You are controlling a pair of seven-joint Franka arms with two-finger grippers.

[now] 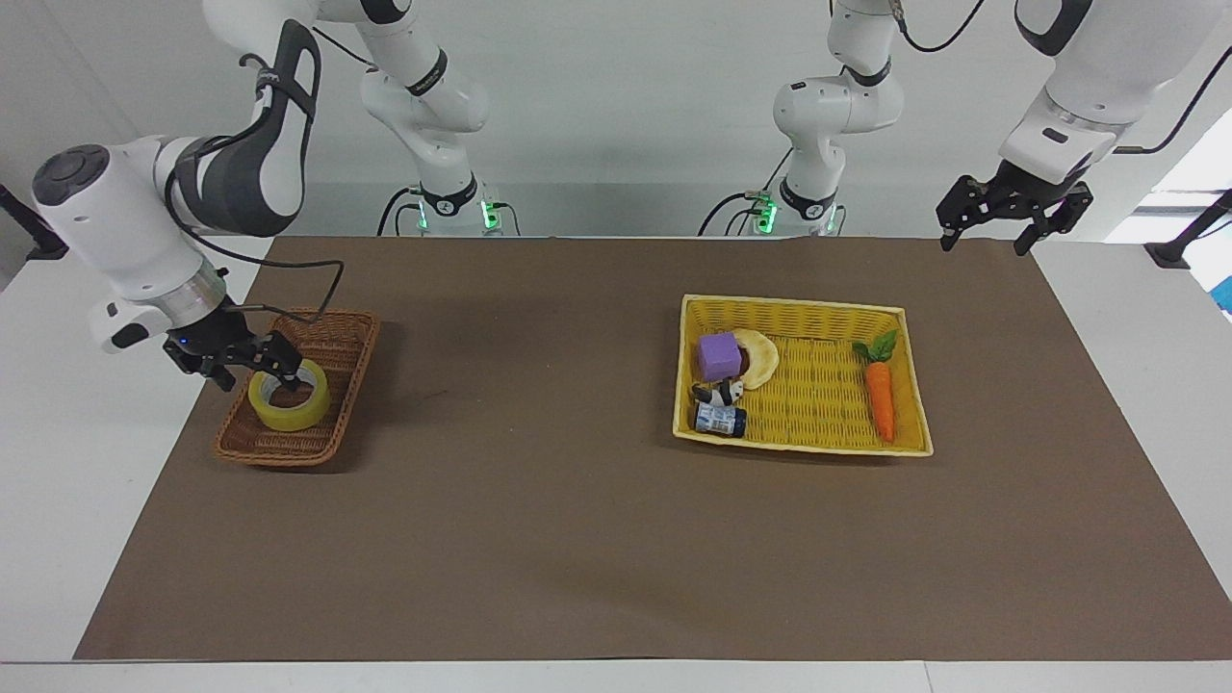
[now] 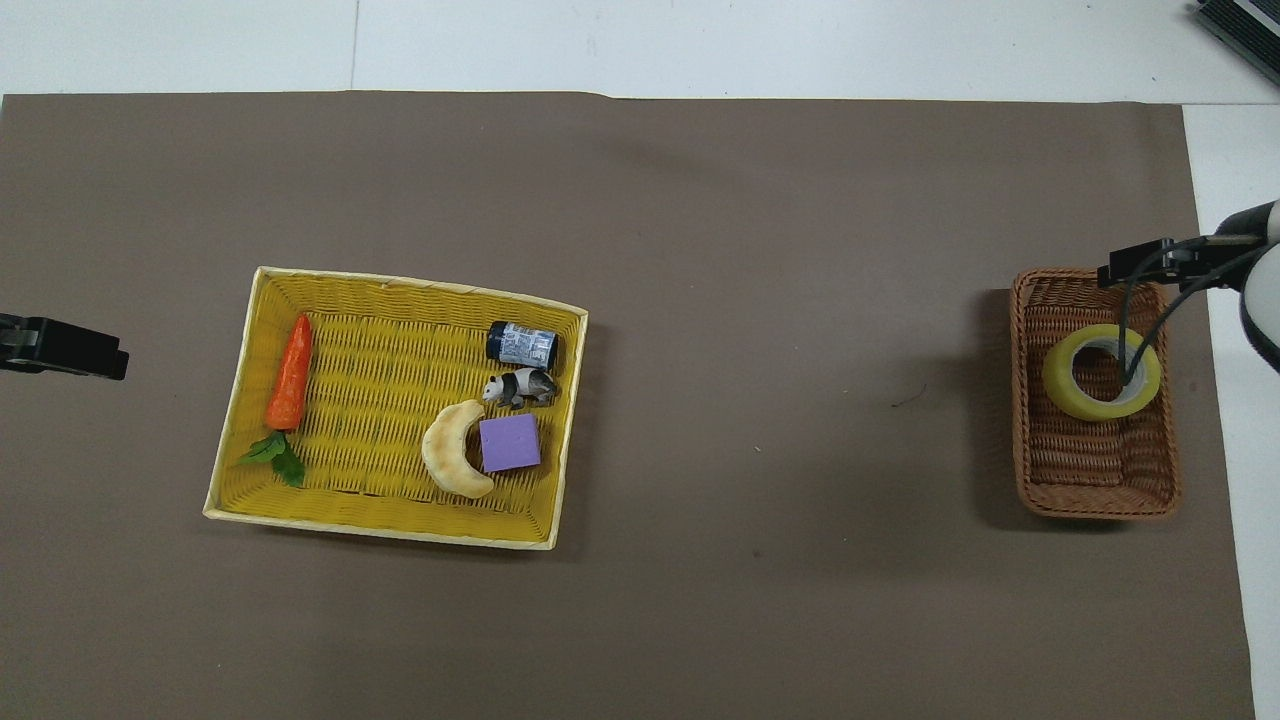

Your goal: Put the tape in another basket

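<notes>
Tape (image 1: 288,402) in basket (image 1: 332,327); I read right gripper (image 1: 252,360) bent over it, jaws open; left gripper (image 1: 1011,207) waits, spread.

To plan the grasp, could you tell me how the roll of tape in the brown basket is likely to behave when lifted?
The tape is a thick ring lying roughly flat in the basket, so it probably stays stiff and won't roll unless tipped on edge. Its smooth yellowish wall may be slippery, so pinching through the core likely holds better.

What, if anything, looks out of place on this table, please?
Nothing spilled or damaged. Only the small bottle lies on its side in the yellow basket; the tape sits in the brown basket.
</notes>
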